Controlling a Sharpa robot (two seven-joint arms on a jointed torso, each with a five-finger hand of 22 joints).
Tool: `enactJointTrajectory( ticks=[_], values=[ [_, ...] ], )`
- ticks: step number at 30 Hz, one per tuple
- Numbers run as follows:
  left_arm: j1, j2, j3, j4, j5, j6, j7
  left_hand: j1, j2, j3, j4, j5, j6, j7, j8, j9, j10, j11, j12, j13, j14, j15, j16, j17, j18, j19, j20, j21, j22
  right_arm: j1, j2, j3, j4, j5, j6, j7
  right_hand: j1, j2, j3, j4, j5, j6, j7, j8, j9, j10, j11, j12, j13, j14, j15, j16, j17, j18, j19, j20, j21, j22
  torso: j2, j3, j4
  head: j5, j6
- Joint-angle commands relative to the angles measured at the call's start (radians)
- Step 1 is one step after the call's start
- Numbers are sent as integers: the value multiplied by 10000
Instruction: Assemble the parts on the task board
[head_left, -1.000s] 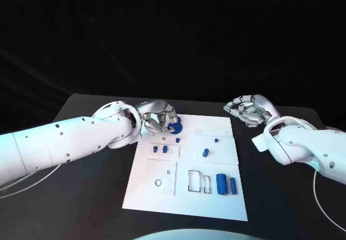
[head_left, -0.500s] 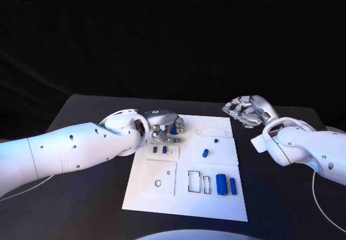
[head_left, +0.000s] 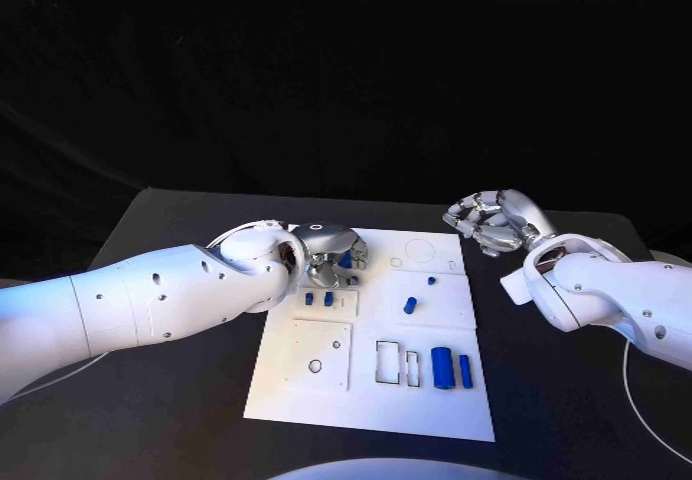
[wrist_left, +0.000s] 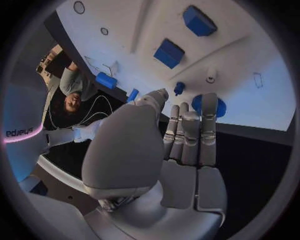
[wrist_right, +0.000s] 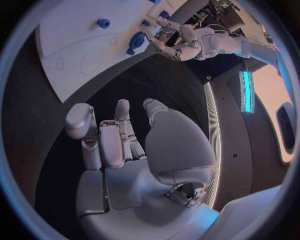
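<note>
- Since the earlier frames, the left hand (head_left: 327, 252) has sunk lower over the far-left corner of the task board (head_left: 317, 400), and the round blue part (wrist_left: 208, 106) lying there now sits mostly hidden under it in the head view; the right hand (head_left: 495, 222) has stayed where it was.
- Nearest on the board, two blue cylinders (head_left: 451, 369) lie side by side at the near right, just beside a rectangular slot outline (head_left: 391, 362).
- Left of that slot lies a raised square panel (head_left: 323, 352) with a small ring marked on it.
- Farther back, a small blue peg (head_left: 411, 305) lies tilted on the right-hand panel, with a tiny blue stud (head_left: 431, 280) beyond it.
- Two small blue blocks (head_left: 319, 298) sit close together on the left, just near of the left hand.
- Left hand: its fingers (wrist_left: 189, 132) curl down against the round blue part at the board's far-left edge (the wrist view shows the disc peeking out past the fingertips, touching them); whether it is truly gripped or only pressed, I cannot tell.
- Right hand: fingers (wrist_right: 110, 145) clenched inward on nothing, hovering above the dark worktop (head_left: 577, 400) well off the board's far-right corner.
</note>
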Motion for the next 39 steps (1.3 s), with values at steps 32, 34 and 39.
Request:
enactJointTrajectory(
  ticks=[32,34,39],
  values=[
    [-55,493,22,-397,-452,1040,-694,216,36,764,-59,9,768,-101,-151,-295,1033,-227,-35,-333,808,-186,982,865,-198,838,-117,1638,1687,-7,57,2,70,-108,25,138,118,25,-41,-19,82,-49,3,62,-18,-48,-26,-100,-93,-1,-41,-63,-20,114,-34,8,-108,-52,-14,-12,14,15,-74],
    [-61,504,22,-394,-447,1037,-671,221,37,775,-64,8,778,-101,-154,-297,1054,-233,-37,-335,832,-192,1000,904,-206,861,-121,1667,1720,-7,58,2,70,-109,27,137,118,25,-41,-19,82,-49,3,62,-18,-48,-26,-100,-93,-1,-41,-63,-20,114,-34,8,-108,-52,-11,-13,13,13,-79],
    [-72,527,22,-392,-435,1046,-632,268,66,885,-115,6,874,-119,-175,-312,1202,-278,-73,-358,919,-235,1074,991,-232,937,-152,1795,1854,-7,56,2,75,-110,41,132,118,25,-41,-19,82,-49,3,62,-18,-48,-26,-100,-93,-1,-41,-63,-20,114,-34,8,-108,-52,-18,-6,12,13,-88]
  ],
)
